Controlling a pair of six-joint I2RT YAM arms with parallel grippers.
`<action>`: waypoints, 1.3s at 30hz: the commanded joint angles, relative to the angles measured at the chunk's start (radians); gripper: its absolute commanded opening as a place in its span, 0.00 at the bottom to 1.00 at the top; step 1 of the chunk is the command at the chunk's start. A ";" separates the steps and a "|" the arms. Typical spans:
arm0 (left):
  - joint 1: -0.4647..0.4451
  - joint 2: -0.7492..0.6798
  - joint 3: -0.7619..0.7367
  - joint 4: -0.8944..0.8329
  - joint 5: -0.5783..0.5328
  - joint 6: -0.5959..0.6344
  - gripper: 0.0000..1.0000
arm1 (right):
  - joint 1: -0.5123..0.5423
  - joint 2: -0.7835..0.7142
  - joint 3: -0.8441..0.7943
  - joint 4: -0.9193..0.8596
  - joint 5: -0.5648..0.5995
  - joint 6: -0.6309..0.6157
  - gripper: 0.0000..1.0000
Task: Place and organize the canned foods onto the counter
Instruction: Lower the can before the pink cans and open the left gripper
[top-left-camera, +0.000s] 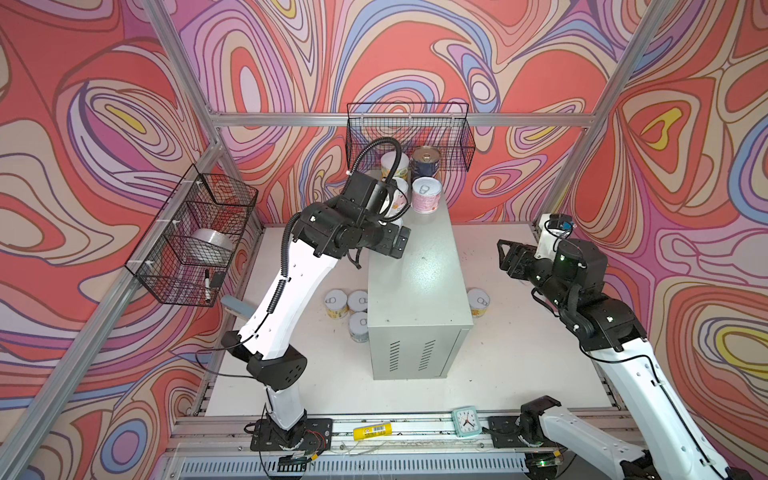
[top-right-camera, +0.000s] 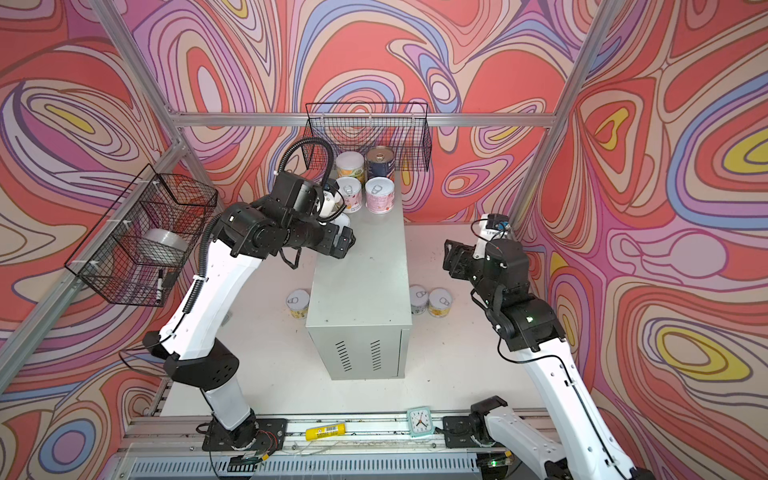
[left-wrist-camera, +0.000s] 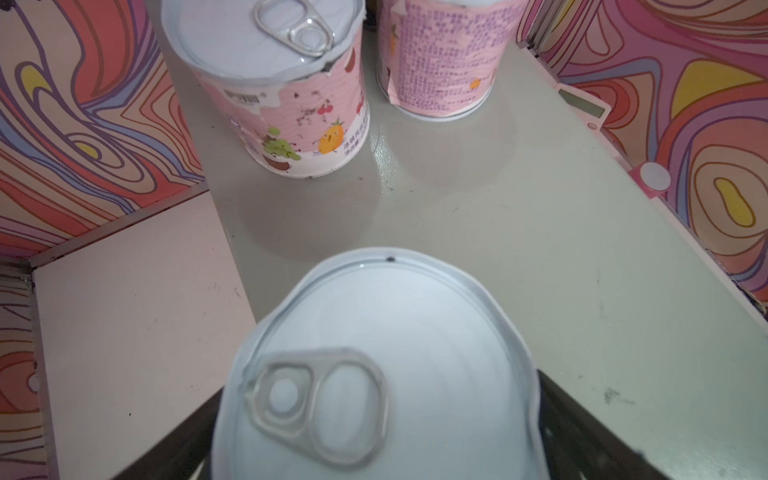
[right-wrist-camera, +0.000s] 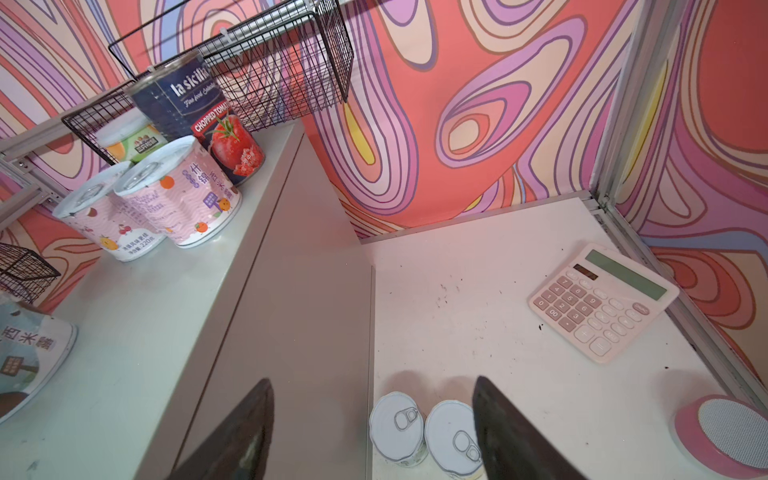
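Observation:
The grey counter (top-left-camera: 419, 266) carries a white-lidded can (top-right-camera: 350, 165), a navy can (top-right-camera: 380, 163) and two pink cans (left-wrist-camera: 286, 104) (left-wrist-camera: 440, 58) at its far end. A blue-labelled can (left-wrist-camera: 415, 353) stands on the counter between the fingers of my left gripper (left-wrist-camera: 380, 415), whose jaws are spread wide and open. My right gripper (right-wrist-camera: 372, 380) hangs open and empty beside the counter, above two cans (right-wrist-camera: 397, 428) (right-wrist-camera: 451, 440) on the white table. Three more cans (top-left-camera: 358, 300) stand on the table to the counter's left.
A black wire basket (top-left-camera: 409, 133) hangs just behind the back cans. Another basket (top-left-camera: 195, 237) on the left wall holds a tape roll (top-left-camera: 210, 245). A pink calculator (right-wrist-camera: 602, 299) and a pink speaker (right-wrist-camera: 723, 436) lie at the right. A clock (top-left-camera: 465, 420) and a yellow tube (top-left-camera: 372, 430) sit on the front rail.

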 joint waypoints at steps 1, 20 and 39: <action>-0.001 -0.122 -0.092 0.083 -0.010 0.007 1.00 | -0.002 0.010 0.048 -0.007 0.003 0.009 0.77; -0.002 -0.342 -0.461 0.356 -0.026 0.004 0.55 | -0.002 -0.025 0.048 -0.003 -0.003 0.017 0.76; 0.052 -0.244 -0.469 0.479 -0.004 -0.001 0.51 | -0.002 0.044 0.038 0.052 -0.017 0.028 0.75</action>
